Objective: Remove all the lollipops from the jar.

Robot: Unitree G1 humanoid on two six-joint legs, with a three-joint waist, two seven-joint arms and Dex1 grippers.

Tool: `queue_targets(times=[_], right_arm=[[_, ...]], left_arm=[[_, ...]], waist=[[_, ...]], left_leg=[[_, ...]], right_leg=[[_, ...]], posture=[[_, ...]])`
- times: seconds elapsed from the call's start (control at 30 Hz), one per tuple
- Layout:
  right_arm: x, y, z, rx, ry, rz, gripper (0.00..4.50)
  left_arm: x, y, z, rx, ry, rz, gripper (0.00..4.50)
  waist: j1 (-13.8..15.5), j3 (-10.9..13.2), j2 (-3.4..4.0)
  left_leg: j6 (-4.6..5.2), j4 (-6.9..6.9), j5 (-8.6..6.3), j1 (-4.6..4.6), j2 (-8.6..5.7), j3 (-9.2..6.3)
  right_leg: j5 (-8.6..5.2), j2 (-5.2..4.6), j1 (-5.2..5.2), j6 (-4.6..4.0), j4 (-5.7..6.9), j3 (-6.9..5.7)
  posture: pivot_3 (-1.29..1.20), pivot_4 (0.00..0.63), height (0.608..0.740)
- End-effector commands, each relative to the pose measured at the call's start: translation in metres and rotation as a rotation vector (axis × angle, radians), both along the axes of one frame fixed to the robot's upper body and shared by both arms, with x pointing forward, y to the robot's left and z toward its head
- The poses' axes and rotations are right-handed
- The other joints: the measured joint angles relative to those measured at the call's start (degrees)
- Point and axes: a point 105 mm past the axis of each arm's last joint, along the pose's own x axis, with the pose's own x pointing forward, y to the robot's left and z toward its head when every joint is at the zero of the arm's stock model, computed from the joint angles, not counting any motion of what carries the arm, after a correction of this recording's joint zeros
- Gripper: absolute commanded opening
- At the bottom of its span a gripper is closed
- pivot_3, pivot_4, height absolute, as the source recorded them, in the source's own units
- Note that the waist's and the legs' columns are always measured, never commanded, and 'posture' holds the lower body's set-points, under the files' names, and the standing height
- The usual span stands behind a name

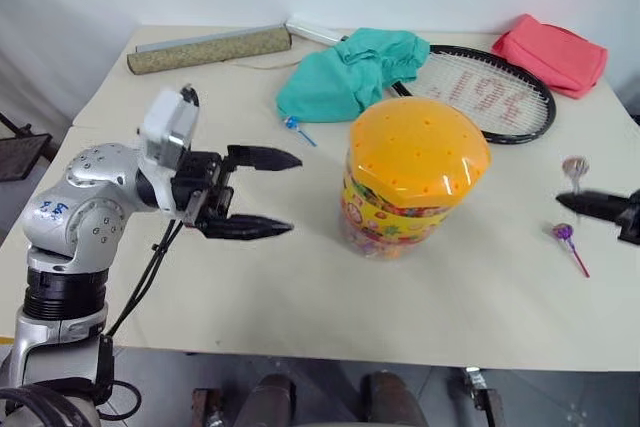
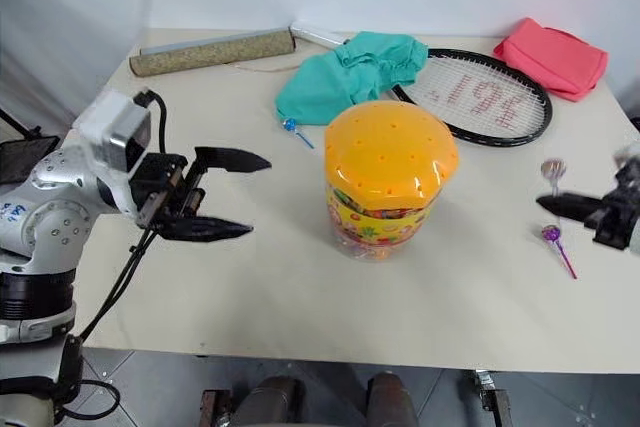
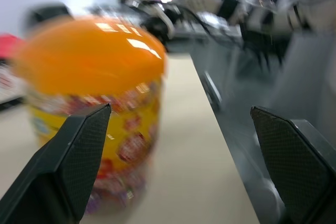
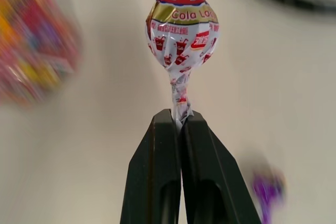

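Far left: left claw (image 1: 255, 192) spread wide and empty, pointing level toward the jar (image 1: 412, 179), with bare table (image 1: 300, 297) between the two. Just beyond that claw, farther back on the table: blue lollipop (image 1: 291, 124) lying loose near the teal cloth (image 1: 350, 67), already out. Centre: jar upright, orange lid seated, nearer to the left claw than to the right. Right of the jar: right claw (image 4: 178, 121) clenched on the wrapper neck of a cola lollipop (image 4: 182, 27), ball standing up to one side of the fingers, stick out on the other side, long axis crosswise to the claw. Below and just beside it: purple lollipop (image 1: 563, 233) flat on the table, stick trailing toward the near edge. Judged next: set the held lollipop down on open table beside the purple one, well apart from the jar. Whether any lollipop remains inside the jar cannot be told.
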Motion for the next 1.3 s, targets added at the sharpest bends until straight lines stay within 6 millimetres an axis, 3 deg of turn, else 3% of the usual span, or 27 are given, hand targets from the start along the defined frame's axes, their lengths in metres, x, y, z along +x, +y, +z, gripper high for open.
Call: queue_targets(times=[0.03, 0.33, 0.43, 0.63, 0.73, 0.83, 0.97, 1.1, 1.2, 1.3], right_arm=[[-0.006, -0.009, -0.027, -0.22, 0.104, -0.047, 0.05], [-0.013, -0.029, -0.062, -0.279, 0.158, -0.158, 0.05], [-0.012, -0.031, -0.063, -0.279, 0.148, -0.161, 0.76], [-0.017, -0.016, -0.05, -0.205, 0.079, -0.044, 2.66], [-0.022, -0.002, -0.028, -0.143, -0.083, 0.092, 3.63], [-0.029, 0.01, 0.016, -0.01, -0.426, 0.215, 4.46], [-0.037, 0.02, 0.037, 0.026, -0.582, 0.261, 4.46], [-0.056, 0.068, 0.039, 0.115, -0.609, 0.488, 4.46], [-0.067, 0.086, 0.022, 0.076, -0.597, 0.617, 4.46], [-0.067, 0.087, 0.013, 0.078, -0.581, 0.631, 4.46]], left_arm=[[-0.003, 0.002, 0.004, -0.011, -0.027, 0.01, 4.5], [-0.01, 0.022, -0.009, 0.038, 0.002, 0.088, 4.5], [-0.008, 0.027, -0.009, 0.038, -0.003, 0.108, 4.5], [-0.002, 0.037, -0.014, 0.052, 0.007, 0.159, 4.5], [0.005, 0.046, -0.024, 0.094, 0.004, 0.222, 4.5], [0.017, 0.061, -0.039, 0.151, -0.006, 0.345, 4.5], [0.025, 0.084, -0.051, 0.2, -0.086, 0.49, 4.5], [0.021, 0.102, -0.061, 0.219, -0.095, 0.574, 4.5], [0.025, 0.108, -0.066, 0.171, -0.076, 0.645, 4.5], [0.029, 0.107, -0.065, 0.107, -0.081, 0.688, 4.5]], waist=[[-0.2, 0.01, -0.02], [-0.25, 0.01, -0.02], [-0.02, 0.02, -0.03], [-0.04, 0.02, -0.03], [-0.12, 0.02, -0.03], [-0.16, 0.02, -0.03], [-0.28, 0.02, -0.03], [-0.24, 0.02, -0.03], [-0.12, 0.02, -0.02], [0.6, 0.02, -0.03]], left_leg=[[0.0, 0.0, 0.0, -0.02, 0.0, -0.03], [0.0, -0.04, 0.0, -0.02, -0.01, -0.05], [0.0, 0.0, 0.0, -0.02, -0.02, -0.11], [-0.01, -0.04, 0.0, -0.01, -0.02, -0.14], [0.0, -0.1, 0.0, -0.01, -0.02, -0.09], [-0.01, -0.12, 0.0, 0.02, -0.01, -0.09], [-0.02, -0.19, 0.0, 0.11, 0.0, -0.1], [-0.03, -0.32, 0.01, 0.1, 0.07, -0.16], [-0.03, -0.32, 0.01, 0.09, 0.05, -0.19], [-0.02, -0.2, 0.01, 0.1, -0.02, -0.23]], right_leg=[[0.0, 0.0, -0.01, 0.0, 0.0, 0.0], [0.0, -0.04, -0.03, 0.0, -0.05, 0.02], [0.0, -0.05, 0.03, 0.0, -0.06, 0.01], [0.0, -0.03, 0.04, 0.0, -0.09, 0.0], [0.0, -0.03, 0.03, 0.0, -0.12, 0.0], [0.0, -0.02, 0.06, 0.01, -0.17, -0.01], [0.0, -0.03, 0.12, 0.01, -0.45, -0.03], [0.0, 0.0, 0.11, 0.01, -0.41, -0.03], [0.0, -0.03, 0.12, 0.01, -0.35, -0.05], [0.04, -0.07, 0.16, 0.07, -0.39, -0.03]], posture=[[0.0, 0.15, 0.74], [0.0, 0.15, 0.74], [0.0, 0.15, 0.74], [0.0, 0.15, 0.74], [0.0, 0.15, 0.74], [0.0, 0.15, 0.74], [0.0, 0.15, 0.74], [0.0, 0.15, 0.74], [0.0, 0.15, 0.74], [0.0, 0.15, 0.74]])
